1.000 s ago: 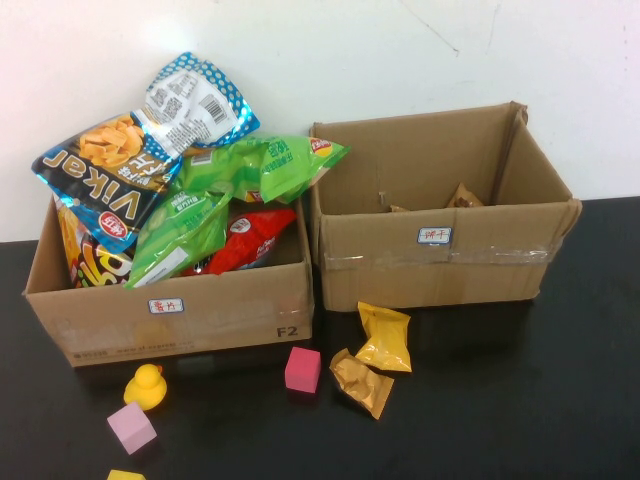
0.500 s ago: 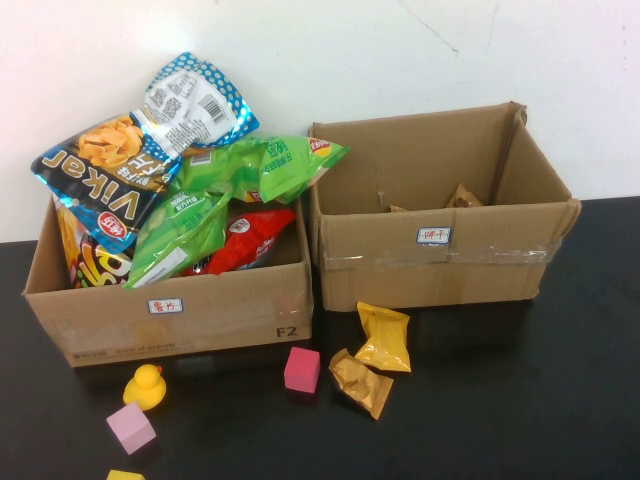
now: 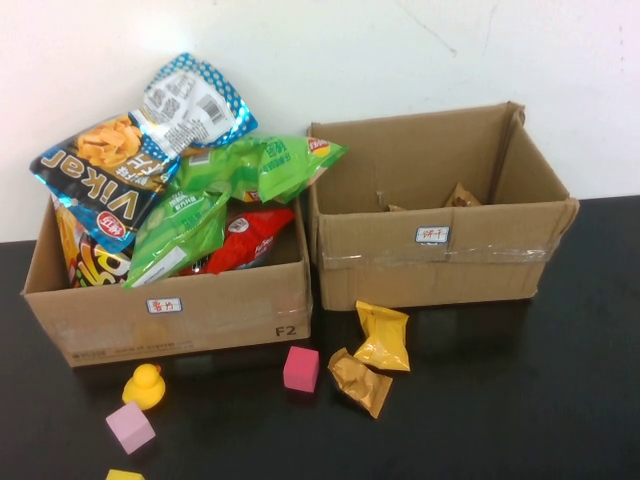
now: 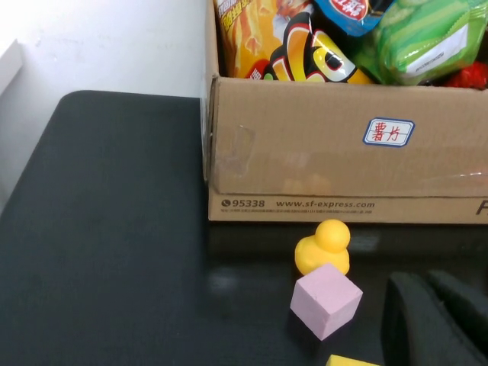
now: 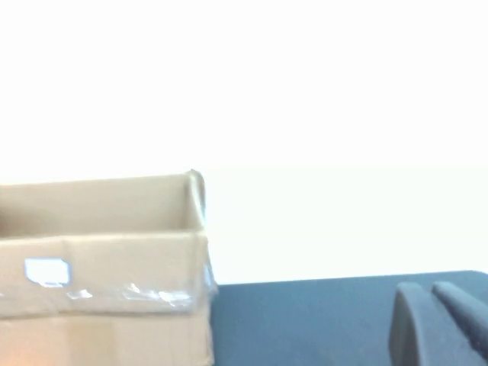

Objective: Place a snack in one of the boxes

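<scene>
Surface [image 3: 560, 400] was black and carried two cardboard boxes side by side against a white wall. I noted the left box [image 3: 180, 315] heaped with chip bags, some rising above its rim, and the right box [image 3: 440, 265] nearly empty, with only a couple of small brown packets visible at its far wall.

Two loose snacks lay on the surface just in front of the right box: a yellow snack packet [image 3: 383, 337] and a brown snack packet [image 3: 360, 381], touching or overlapping at their near corners. The yellow packet's long axis ran roughly front to back; the brown one lay on a diagonal. A red cube [image 3: 302, 369] sat just to their left. Further left lay a yellow duck [image 3: 145, 386] and a pink cube [image 3: 130, 427].

Neither arm appeared in the high view. The left claw [image 4: 438, 320] hung well above the table, fingers pressed together and empty. The right claw [image 5: 442, 324] hovered beyond the right box's outer corner, likewise pressed together and empty.

I judged the task not yet begun. The packets lay between the two claws; which arm was nearer I could not settle. Neither wrist view showed the packets, and both claws were cut off at the frame edge.
</scene>
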